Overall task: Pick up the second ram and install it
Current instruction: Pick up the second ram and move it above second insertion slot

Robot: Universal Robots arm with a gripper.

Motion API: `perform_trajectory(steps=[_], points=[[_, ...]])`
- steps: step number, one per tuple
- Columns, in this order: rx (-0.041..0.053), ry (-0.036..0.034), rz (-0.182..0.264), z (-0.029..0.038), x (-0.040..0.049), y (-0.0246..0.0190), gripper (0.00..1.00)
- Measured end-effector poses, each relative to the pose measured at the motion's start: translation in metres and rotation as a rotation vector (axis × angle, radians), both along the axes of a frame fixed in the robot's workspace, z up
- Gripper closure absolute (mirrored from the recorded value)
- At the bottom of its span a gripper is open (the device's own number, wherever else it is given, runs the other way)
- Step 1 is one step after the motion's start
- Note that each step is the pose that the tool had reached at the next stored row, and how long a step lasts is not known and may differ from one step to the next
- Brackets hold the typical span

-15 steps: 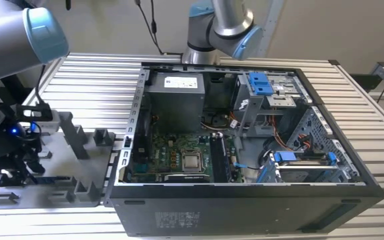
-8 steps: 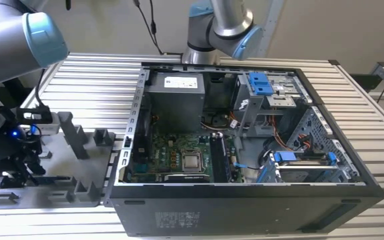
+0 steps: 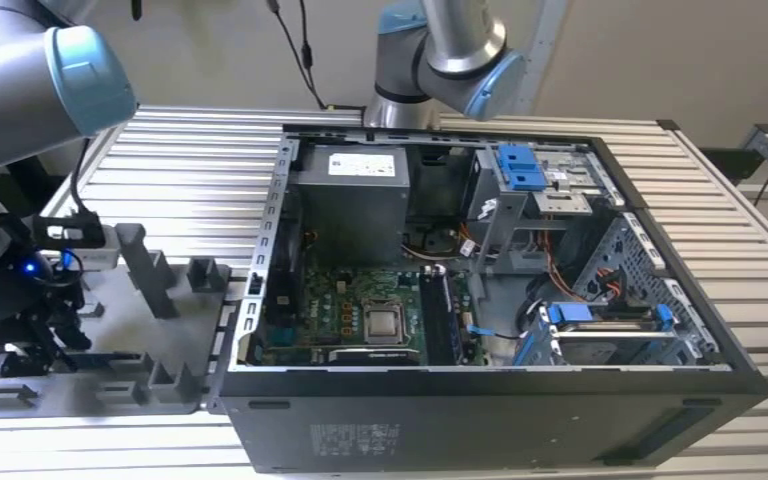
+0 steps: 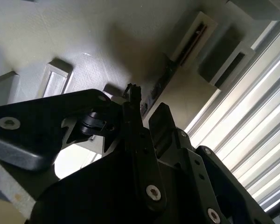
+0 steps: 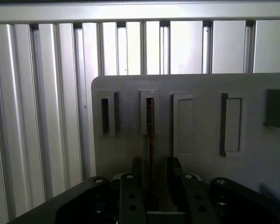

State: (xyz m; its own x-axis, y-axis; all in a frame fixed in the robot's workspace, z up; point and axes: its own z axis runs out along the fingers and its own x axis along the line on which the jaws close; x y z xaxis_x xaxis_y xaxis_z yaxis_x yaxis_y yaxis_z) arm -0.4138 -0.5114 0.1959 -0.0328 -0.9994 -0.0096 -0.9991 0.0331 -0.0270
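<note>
Where the grey fixture plate (image 3: pixel 117 335) lies on the slotted aluminium table (image 3: pixel 184 150) at the exterior view's left, beside the open computer case (image 3: pixel 491 430), the arm's black gripper (image 3: pixel 40 345) stands low over the plate. Item, the second ram (image 5: pixel 150 135): a thin dark stick set on edge in a narrow raised pocket of the fixture plate (image 5: pixel 121 93). It runs lengthwise from that pocket towards the gripper (image 5: pixel 155 179). In the second wrist view the same stick (image 4: pixel 165 79) shows as a dark strip along the plate (image 4: pixel 84 37), one end in its pocket, the other end passing in between the fingertips. Item, gripper state: parted, the two fingers (image 5: pixel 136 172) placed one on either side of the stick, with a slim gap visible between the stick and each finger in the first wrist view, so nothing is clamped. In the second wrist view the gripper (image 4: pixel 147 109) straddles the near end of the stick in the same way. Item, neighbouring rectangular pockets (image 5: pixel 184 123) sit in a row alongside the occupied one. Item, the table's (image 5: pixel 37 116) ribbed slats border the plate in both wrist views. Item, the case interior: a green motherboard (image 3: pixel 357 300) lies on the floor of the case, well apart from the gripper.
</note>
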Motion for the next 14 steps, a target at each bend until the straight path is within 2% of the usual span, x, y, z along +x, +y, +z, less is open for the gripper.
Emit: perform_trajectory(steps=[2,3,4,5,10,12,14], points=[[0.0,0.0,0.0,-0.0001,0.0,0.0,0.66],[0.0,0.0,0.0,-0.0001,0.0,0.0,0.73],[0.0001,-0.0001,0.0,-0.0002,0.0,0.0,0.73],[0.0,-0.0001,0.0,-0.0002,0.0,0.0,0.79],[0.0,0.0,0.0,-0.0004,0.0,0.0,0.79],[0.0,0.0,0.0,-0.0005,0.0,0.0,0.86],[0.0,0.0,0.0,-0.0006,0.0,0.0,0.86]])
